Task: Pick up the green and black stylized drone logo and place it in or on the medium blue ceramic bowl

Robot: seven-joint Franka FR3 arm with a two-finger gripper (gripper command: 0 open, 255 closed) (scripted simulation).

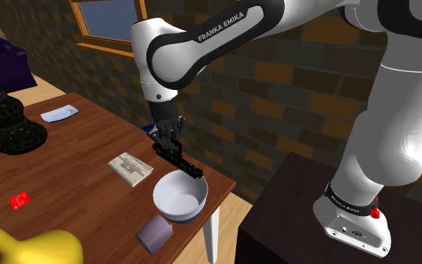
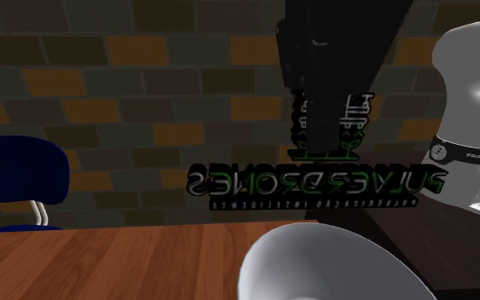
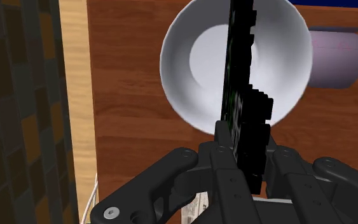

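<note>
We take this for a living room in a home. A wooden table (image 1: 89, 142) is our landmark: behind it runs a brick wall (image 1: 291, 82) with a wood-framed window (image 1: 104, 22). Beyond the table's far end sits a dark purple upholstered seat (image 1: 3, 64), and a blue chair (image 2: 20, 175) stands beside the table. Household things lie on it: a pale bowl (image 1: 179, 196), a yellow jug (image 1: 33, 246) and a folded cloth (image 1: 58, 113).

The hand (image 2: 321, 136) grips the drone logo (image 2: 315, 181) — hanging above the pale bowl (image 2: 315, 266).
</note>
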